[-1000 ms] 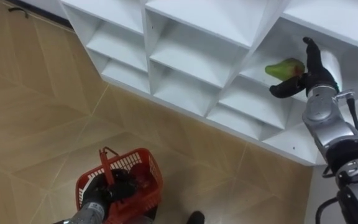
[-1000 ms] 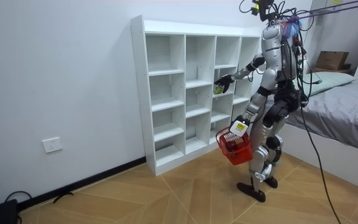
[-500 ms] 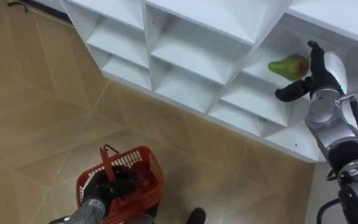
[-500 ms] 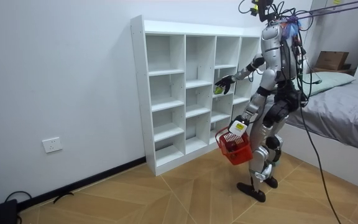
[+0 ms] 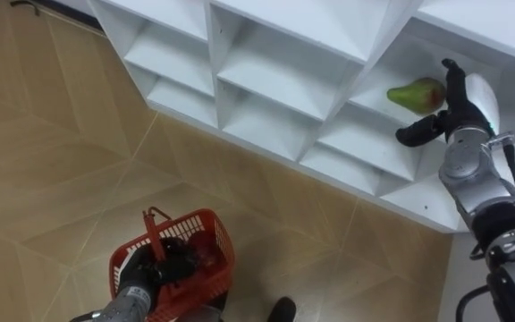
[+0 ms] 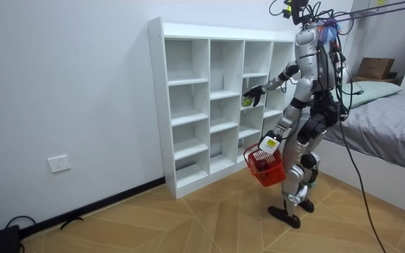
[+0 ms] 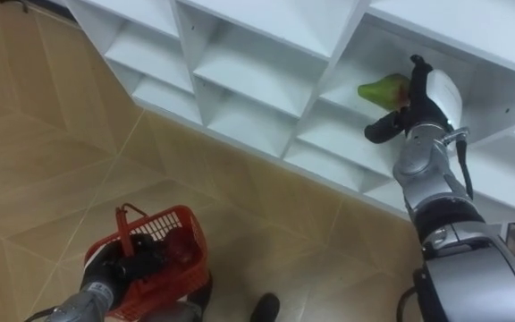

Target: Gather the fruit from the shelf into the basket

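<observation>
A green pear [image 5: 416,93] with a reddish patch lies in a cubby of the white closet shelf [image 5: 275,98]. My right hand [image 5: 445,112] is open just to the right of the pear, fingers pointing up, thumb stretched out below it. It does not hold the fruit. Low at the left, my left hand [image 5: 146,273] is shut on the handle of a red basket [image 5: 206,228], which hangs above the floor. Something dark red lies inside it. In the room view I stand facing the shelf [image 6: 188,105], right hand [image 6: 254,92] by the pear [image 6: 245,102], basket [image 6: 264,163] at knee height.
The other cubbies around the pear hold nothing. Wooden floor [image 5: 52,170] stretches to the left of the basket. A bed [image 6: 392,133] stands behind me at the room view's right, and a white wall [image 6: 69,84] runs to the left of the shelf.
The eye view has shifted a little since the earliest frame. The right hand stays by the pear, and the basket hangs where it was.
</observation>
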Available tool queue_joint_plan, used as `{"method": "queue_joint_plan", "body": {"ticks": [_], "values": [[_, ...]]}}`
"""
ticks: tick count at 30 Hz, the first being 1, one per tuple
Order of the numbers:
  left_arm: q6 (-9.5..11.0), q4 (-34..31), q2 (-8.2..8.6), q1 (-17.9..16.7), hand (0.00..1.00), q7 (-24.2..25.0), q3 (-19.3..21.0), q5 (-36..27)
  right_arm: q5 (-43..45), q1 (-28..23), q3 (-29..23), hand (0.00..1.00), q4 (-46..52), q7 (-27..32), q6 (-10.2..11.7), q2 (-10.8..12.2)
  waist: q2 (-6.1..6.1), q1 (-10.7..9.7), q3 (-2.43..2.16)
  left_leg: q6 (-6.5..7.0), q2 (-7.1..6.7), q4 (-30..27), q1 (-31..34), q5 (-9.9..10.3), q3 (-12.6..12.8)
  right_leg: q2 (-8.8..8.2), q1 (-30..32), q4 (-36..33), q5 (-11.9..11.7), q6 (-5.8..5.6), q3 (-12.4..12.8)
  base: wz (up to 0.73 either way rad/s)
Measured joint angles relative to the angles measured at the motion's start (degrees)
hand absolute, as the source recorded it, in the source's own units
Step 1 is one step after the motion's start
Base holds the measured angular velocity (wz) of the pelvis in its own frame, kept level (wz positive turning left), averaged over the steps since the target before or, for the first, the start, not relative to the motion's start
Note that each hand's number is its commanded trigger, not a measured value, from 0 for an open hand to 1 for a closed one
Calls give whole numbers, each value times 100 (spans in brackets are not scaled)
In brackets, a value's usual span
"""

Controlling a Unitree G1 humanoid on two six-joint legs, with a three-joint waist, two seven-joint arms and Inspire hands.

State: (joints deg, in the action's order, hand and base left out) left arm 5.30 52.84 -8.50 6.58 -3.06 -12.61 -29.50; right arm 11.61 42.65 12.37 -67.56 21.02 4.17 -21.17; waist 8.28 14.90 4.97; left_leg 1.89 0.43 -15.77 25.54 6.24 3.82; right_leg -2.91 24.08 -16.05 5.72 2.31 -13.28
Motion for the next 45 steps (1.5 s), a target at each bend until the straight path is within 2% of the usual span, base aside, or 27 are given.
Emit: {"method": "queue_joint_plan", "body": {"ticks": [6, 12, 21, 22, 23, 24, 26, 27, 45], "values": [[1, 0, 27, 15, 100, -6, -8, -5, 0, 56, 0, 0, -3, -1, -8, -59, 10, 129, 9, 11, 2, -3, 125, -22, 53, -26, 189, -100, 3, 4, -13, -3], [0, 2, 35, 11, 100, 35, -21, -31, 119, 142, 0, 0, -2, -1, -49, -62, 15, 140, 19, 34, -11, -13, 270, -52, 60, -69, 340, -174, 3, 4, -87, 4], [-1, 7, 40, 4, 100, 38, -35, -35, 249, 302, 2, 0, -3, 2, -182, -65, 35, 182, 61, 45, -31, -12, 298, -59, 56, -88, 367, -176, 3, 4, -101, 0], [-1, 6, 39, 5, 100, 35, -48, -35, 249, 302, 2, 3, -3, 3, -184, -71, 36, 189, 61, 46, -30, -12, 299, -59, 56, -88, 367, -176, 3, 4, -101, 0], [-1, 6, 40, 6, 100, 34, -62, -35, 250, 302, 2, 33, -3, 2, -185, -78, 37, 195, 62, 46, -30, -12, 300, -59, 55, -88, 368, -176, 3, 4, -101, 0], [-1, 6, 39, 5, 100, 34, -65, -35, 248, 302, 2, 56, -3, 3, -185, -80, 37, 196, 62, 46, -31, -12, 301, -59, 55, -88, 368, -176, 3, 4, -97, 0], [0, 6, 29, 4, 100, 31, -95, -36, 247, 303, 2, 92, -3, 4, -185, -87, 37, 199, 63, 46, -30, -12, 306, -59, 53, -87, 372, -176, 3, 4, -94, 0], [-1, 6, 26, 4, 100, 28, -105, -37, 247, 304, 2, 100, -3, 10, -185, -91, 37, 199, 63, 46, -31, -12, 309, -59, 53, -87, 374, -176, 3, 4, -94, 0], [1, 3, 13, 0, 100, 20, -121, -153, 247, 325, 166, 100, -3, 1, -265, -149, 40, 254, 65, 46, -32, -96, 391, -59, 12, -88, 402, -181, 3, 4, -114, 0]]}}
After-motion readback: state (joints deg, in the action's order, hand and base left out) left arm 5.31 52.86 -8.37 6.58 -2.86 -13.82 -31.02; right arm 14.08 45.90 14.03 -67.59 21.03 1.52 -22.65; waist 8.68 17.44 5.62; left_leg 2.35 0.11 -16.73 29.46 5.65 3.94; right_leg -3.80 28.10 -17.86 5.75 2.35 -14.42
